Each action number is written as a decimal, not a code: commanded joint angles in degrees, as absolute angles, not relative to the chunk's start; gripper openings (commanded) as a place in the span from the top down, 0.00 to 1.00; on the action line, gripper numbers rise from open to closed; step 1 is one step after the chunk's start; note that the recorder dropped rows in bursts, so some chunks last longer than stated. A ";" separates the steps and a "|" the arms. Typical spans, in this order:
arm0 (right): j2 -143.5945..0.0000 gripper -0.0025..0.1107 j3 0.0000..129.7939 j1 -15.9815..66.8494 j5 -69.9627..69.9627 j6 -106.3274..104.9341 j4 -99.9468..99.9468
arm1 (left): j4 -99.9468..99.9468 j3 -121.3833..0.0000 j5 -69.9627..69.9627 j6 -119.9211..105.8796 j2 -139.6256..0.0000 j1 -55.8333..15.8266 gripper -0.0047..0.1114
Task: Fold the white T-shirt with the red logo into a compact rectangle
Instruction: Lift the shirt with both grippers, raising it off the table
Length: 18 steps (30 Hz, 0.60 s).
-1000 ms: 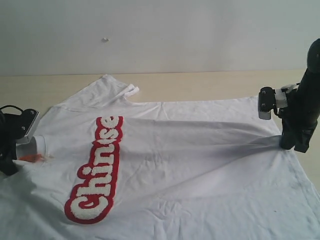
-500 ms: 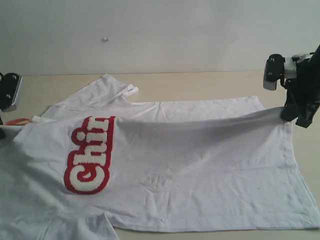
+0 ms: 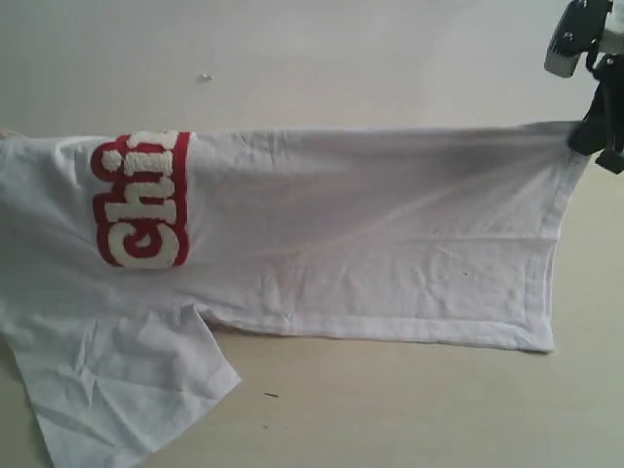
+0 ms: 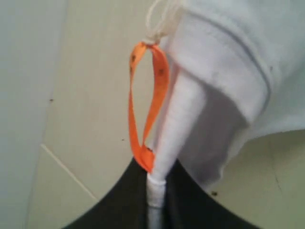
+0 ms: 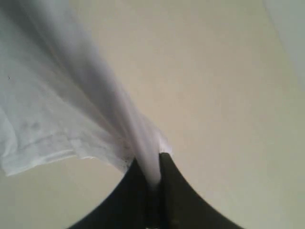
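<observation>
Left gripper (image 4: pixel 155 183) clamped on shirt (image 3: pixel 341 244) collar beside tag (image 4: pixel 145 100); right gripper (image 5: pixel 152 171) pinches middle of hem. Shirt hangs taut between them over table (image 3: pixel 409 419), logo (image 3: pixel 141 200) half showing at top edge. Likely best: hold top edge level, lower both ends evenly.

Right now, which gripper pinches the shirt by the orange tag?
The left gripper: the orange tag dangles at its pinch; the right gripper grips the shirt's plain hem.
</observation>
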State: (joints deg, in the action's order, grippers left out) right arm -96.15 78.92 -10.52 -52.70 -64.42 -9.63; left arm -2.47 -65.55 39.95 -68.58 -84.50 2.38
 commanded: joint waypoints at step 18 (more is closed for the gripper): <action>-73.52 0.98 78.68 -10.65 -56.20 -50.22 -10.36 | -17.07 -65.53 43.94 -45.48 -59.47 2.68 0.96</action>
